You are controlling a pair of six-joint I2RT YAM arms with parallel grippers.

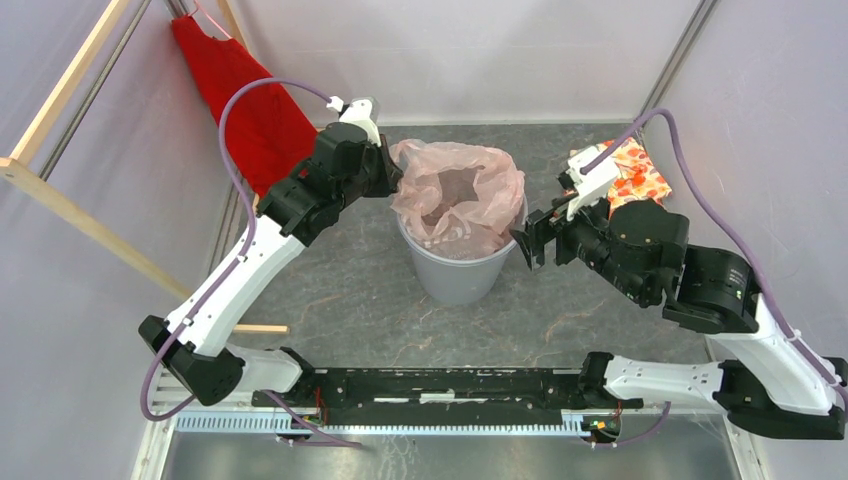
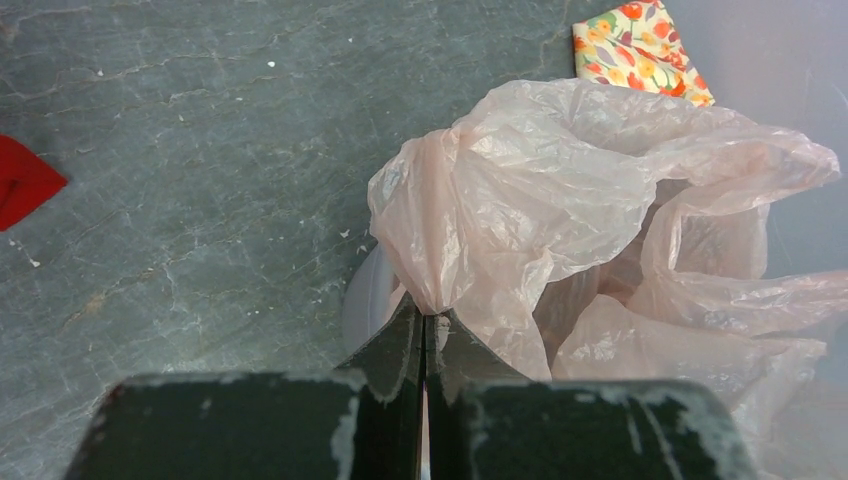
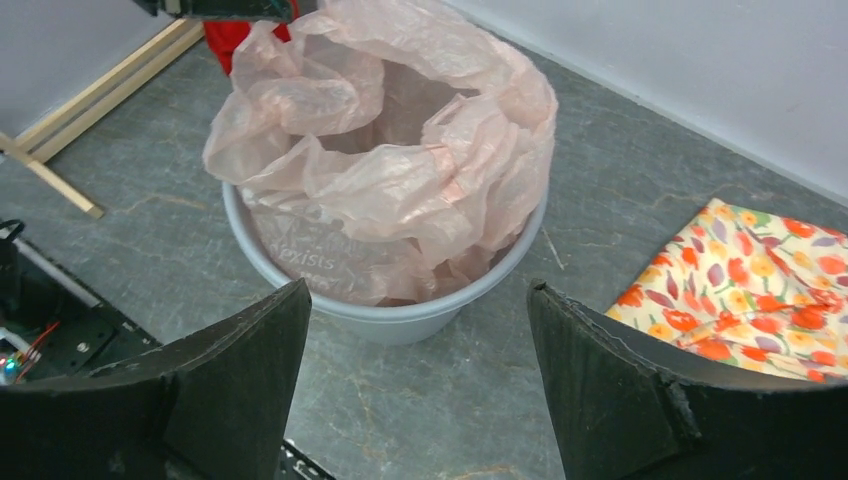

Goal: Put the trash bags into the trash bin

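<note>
The pale pink trash bag point(image 1: 460, 195) sits bunched in the round grey trash bin point(image 1: 458, 272) and billows above its rim. My left gripper point(image 1: 393, 172) is shut on the bag's left edge; in the left wrist view the closed fingertips point(image 2: 425, 325) pinch a gathered fold of the bag point(image 2: 560, 200). My right gripper point(image 1: 524, 248) is open and empty, just right of the bin's rim. The right wrist view shows the bag point(image 3: 400, 160) filling the bin point(image 3: 400, 320) ahead of the open gripper point(image 3: 420, 300).
An orange floral folded cloth point(image 1: 637, 170) lies at the back right, behind the right arm; it also shows in the right wrist view point(image 3: 760, 290). A red garment point(image 1: 245, 95) hangs at the back left by a wooden frame point(image 1: 70, 210).
</note>
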